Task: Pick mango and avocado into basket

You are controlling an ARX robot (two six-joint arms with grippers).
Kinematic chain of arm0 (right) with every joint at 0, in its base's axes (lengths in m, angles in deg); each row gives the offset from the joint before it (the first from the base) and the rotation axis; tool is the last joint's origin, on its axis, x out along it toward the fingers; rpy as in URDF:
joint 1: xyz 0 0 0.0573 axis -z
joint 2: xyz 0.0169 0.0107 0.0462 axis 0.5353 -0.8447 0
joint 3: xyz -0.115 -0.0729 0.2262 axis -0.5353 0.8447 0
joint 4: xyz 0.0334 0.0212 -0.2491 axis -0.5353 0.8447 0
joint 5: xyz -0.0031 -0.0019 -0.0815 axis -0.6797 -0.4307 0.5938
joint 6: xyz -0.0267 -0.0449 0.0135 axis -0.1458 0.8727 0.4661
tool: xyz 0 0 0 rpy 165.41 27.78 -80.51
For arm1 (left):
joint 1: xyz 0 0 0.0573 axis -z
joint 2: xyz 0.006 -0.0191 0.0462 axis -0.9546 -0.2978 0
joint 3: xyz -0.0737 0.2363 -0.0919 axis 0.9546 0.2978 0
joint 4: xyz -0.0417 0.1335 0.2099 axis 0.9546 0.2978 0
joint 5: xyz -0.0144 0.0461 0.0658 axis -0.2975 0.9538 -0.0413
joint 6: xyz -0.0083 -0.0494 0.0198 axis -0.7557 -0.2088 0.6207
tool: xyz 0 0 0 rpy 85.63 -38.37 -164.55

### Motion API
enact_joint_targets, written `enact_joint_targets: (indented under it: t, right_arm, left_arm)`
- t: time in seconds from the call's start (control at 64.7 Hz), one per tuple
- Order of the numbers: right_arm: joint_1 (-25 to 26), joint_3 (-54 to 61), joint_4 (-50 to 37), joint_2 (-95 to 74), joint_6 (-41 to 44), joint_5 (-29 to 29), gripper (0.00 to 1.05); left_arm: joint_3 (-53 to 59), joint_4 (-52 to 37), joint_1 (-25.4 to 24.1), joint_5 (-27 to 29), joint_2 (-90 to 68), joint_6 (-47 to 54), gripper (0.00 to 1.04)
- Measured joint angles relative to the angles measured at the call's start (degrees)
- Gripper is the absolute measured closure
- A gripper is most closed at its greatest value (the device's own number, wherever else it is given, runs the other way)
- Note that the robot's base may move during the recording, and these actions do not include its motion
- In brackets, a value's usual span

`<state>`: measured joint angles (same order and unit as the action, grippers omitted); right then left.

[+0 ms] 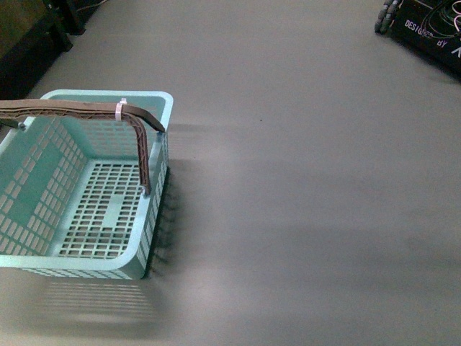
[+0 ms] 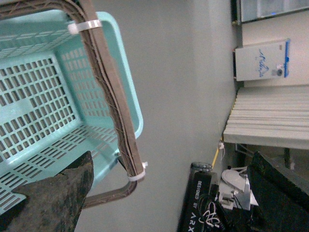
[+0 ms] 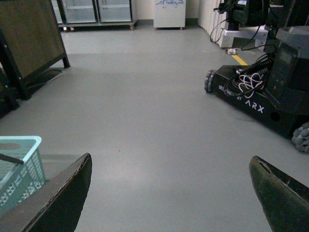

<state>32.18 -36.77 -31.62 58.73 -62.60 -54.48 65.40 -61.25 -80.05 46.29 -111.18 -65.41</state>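
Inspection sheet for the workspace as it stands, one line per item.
Surface: grey floor, smooth.
Job's things: basket shows no fruit in its visible part, handle across its top; mango and avocado not seen in any view.
Clutter: nothing seen.
Grippers: left gripper open, holding nothing, near the basket; right gripper open, holding nothing.
Cables: cables bundled on the black wheeled base.
Surroundings: glass-door cabinets, dark wooden panel.

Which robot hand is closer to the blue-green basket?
Left. The left gripper hangs close over the basket, near its rim. The right gripper sits away over the floor, with only a basket corner showing in its view.
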Motion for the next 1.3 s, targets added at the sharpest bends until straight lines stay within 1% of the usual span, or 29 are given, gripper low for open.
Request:
enact_joint_targets:
  t: [0.139, 0.216, 0.51, 0.696, 1.051, 1.175, 1.206, 1.299]
  right_arm:
    - [0.0, 0.0, 0.0, 0.0, 0.0, 0.0, 0.09]
    - [0.0, 0.0, 0.0, 0.0, 0.0, 0.0, 0.09]
    - [0.0, 0.0, 0.0, 0.0, 0.0, 0.0, 0.09]
    - [0.0, 0.0, 0.0, 0.0, 0.0, 0.0, 0.09]
    - [0.0, 0.0, 0.0, 0.0, 0.0, 0.0, 0.09]
    - [0.0, 0.0, 0.0, 0.0, 0.0, 0.0, 0.09]
    - [0.0, 0.0, 0.0, 0.0, 0.0, 0.0, 0.09]
    - [0.0, 0.0, 0.0, 0.0, 0.0, 0.0, 0.09]
  left_arm:
    - [-6.4, -3.7, 2.4, 1.6, -13.8, -4.0, 0.08]
    - [-9.3, -4.4, 3.2, 2.2, -18.6, -5.1, 0.08]
    - [-22.4, -5.4, 3.9, 2.4, -34.0, -6.8, 0.08]
    - [-33.7, -2.1, 4.9, 3.8, -41.7, -9.1, 0.08]
    - [-45.5, 4.6, 7.8, 5.6, -48.1, -9.4, 0.09]
    - [-47.5, 7.2, 8.0, 6.0, -49.3, -9.2, 0.29]
    - [-47.6, 7.5, 8.0, 6.1, -49.4, -9.2, 0.37]
    - [-47.6, 9.2, 8.0, 6.6, -49.3, -9.8, 0.53]
